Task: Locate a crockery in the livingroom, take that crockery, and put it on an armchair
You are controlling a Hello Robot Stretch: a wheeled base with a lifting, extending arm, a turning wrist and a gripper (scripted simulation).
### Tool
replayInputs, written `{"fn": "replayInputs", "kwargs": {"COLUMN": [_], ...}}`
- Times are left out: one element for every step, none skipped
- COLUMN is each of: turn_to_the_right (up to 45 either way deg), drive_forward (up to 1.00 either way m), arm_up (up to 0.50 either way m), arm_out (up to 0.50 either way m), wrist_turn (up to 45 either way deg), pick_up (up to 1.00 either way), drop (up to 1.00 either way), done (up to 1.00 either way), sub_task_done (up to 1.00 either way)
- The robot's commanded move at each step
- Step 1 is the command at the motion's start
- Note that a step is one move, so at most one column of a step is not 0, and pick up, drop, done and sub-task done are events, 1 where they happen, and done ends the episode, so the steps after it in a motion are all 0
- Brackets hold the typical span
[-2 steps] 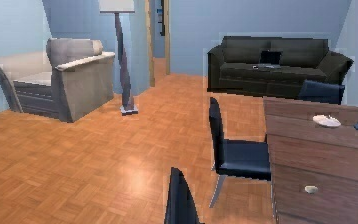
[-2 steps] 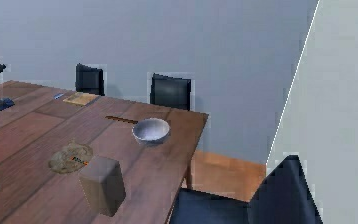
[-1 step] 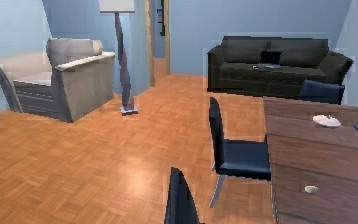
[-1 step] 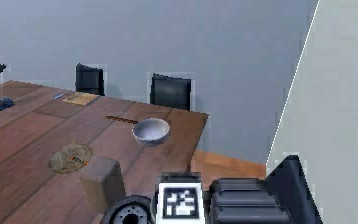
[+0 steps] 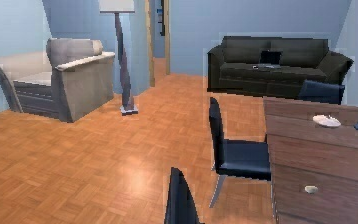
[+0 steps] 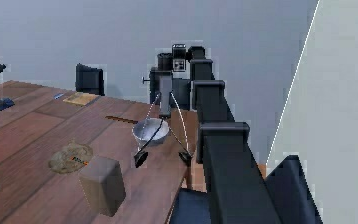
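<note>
The grey bowl shows by the desk's right edge, at the gripper. The gripper is open and does not yet hold the bowl. We should grip the bowl, then lift straight up, level, before heading for the far-left armchair.

Soft, even light fills the room around me. The floor ahead carries a pale sheen, the desk gleams faintly, and the wall behind it sits dimmer.
</note>
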Motion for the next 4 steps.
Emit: {"fn": "replayInputs", "kwargs": {"turn_to_the_right": [0.0,0.0,0.0,0.0], "drive_forward": [0.00,0.00,0.00,0.00], "arm_up": [0.00,0.00,0.00,0.00], "arm_out": [0.00,0.00,0.00,0.00], "wrist_turn": [45.0,45.0,45.0,15.0], "pick_up": [0.00,0.00,0.00,0.00], "drop": [0.00,0.00,0.00,0.00], "done": [0.00,0.00,0.00,0.00], "sub_task_done": [0.00,0.00,0.00,0.00]}}
